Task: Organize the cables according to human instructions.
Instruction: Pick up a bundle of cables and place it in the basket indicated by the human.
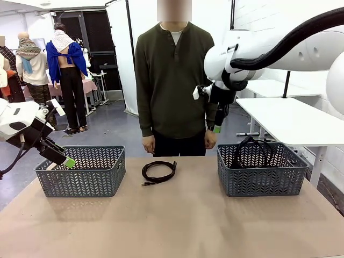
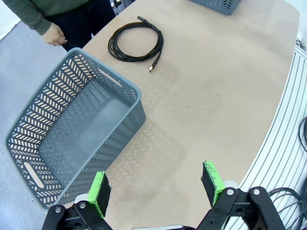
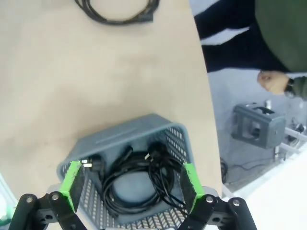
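Green-padded fingers of my left gripper [image 2: 156, 187] rise from the bottom edge of the left wrist view, spread wide apart with nothing between them. Past them lies the tan worktop [image 2: 216, 96], and on it, at the left of that frame, a grey lattice basket [image 2: 76, 139] with a bare floor. Near the top of the frame, 1 coiled black cable [image 2: 135, 41] lies flat on the worktop, apart from the basket, its gold plug end pointing down the frame.

My right gripper [image 3: 132, 187] shows at the bottom of the right wrist view, its fingers also released and wide, hanging above a second grey basket [image 3: 124, 132]. Inside that basket lie several black cables [image 3: 139, 182] in a loose tangle with plug ends showing; I cannot tell how many.

In the front view the single coil sits at the centre of the frame between the 2 baskets, touching neither. My left gripper is at the left edge over the near left basket; my right gripper hangs high in the upper right. A person [image 1: 173, 80] in a dark green top stands at the far side of the worktop, arms down.
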